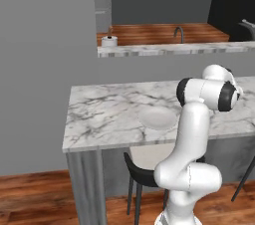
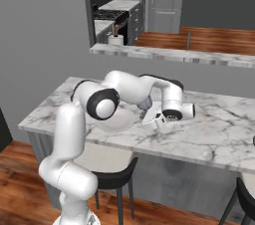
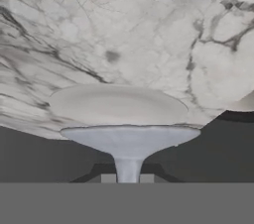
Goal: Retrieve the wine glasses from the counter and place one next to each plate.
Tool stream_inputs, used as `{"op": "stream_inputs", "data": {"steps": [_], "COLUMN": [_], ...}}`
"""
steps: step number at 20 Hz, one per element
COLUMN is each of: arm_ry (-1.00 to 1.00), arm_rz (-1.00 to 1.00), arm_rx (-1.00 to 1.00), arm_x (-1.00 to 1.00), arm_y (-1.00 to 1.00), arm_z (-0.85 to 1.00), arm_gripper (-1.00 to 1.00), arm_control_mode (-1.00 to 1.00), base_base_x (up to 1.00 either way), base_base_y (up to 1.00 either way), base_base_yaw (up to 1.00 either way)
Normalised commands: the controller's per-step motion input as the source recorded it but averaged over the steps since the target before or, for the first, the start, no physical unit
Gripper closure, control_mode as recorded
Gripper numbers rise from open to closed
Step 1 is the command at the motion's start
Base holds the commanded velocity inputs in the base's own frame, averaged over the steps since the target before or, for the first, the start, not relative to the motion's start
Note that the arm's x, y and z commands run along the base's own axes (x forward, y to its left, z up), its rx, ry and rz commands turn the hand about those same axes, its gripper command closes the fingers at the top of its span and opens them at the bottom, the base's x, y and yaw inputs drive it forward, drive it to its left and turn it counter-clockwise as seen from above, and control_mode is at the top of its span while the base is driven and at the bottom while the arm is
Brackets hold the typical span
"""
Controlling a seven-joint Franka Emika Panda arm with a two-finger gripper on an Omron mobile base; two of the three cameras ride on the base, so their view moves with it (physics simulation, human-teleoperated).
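fingers [image 3: 127, 178] clamped on the stem of a wine glass [image 3: 130, 141], foot leading, held over the marble table [image 1: 104, 114] near its front edge. plate [image 1: 157, 117] on the table just under the arm. best to keep the stem vertical, ease down beside the plate, not onto its rim, well back from the edge, and release only once the foot sits flat.
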Motion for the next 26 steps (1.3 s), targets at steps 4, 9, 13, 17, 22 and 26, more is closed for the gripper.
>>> {"op": "stream_inputs", "data": {"steps": [4, 9, 13, 17, 22, 26], "arm_ry": [0.0, 0.0, 0.0, 0.0, 0.0, 0.0], "arm_rz": [0.0, 0.0, 0.0, 0.0, 0.0, 0.0], "arm_rx": [0.0, -0.01, 0.0, 0.0, 0.0, 0.0], "arm_x": [0.33, 0.24, 0.14, 0.11, 0.14, 0.1], "arm_y": [0.06, 0.02, 0.0, 0.0, 0.0, 0.0], "arm_z": [-0.19, -0.24, -0.25, -0.26, -0.22, -0.2], "arm_gripper": [1.0, 1.0, 1.0, 1.0, 1.0, 1.0], "arm_control_mode": [-1.0, -1.0, -1.0, -1.0, -1.0, -1.0], "base_base_x": [0.0, 0.0, 0.0, 0.0, 0.0, 0.0], "base_base_y": [0.0, 0.0, 0.0, 0.0, 0.0, 0.0], "base_base_yaw": [0.0, 0.0, 0.0, 0.0, 0.0, 0.0]}}
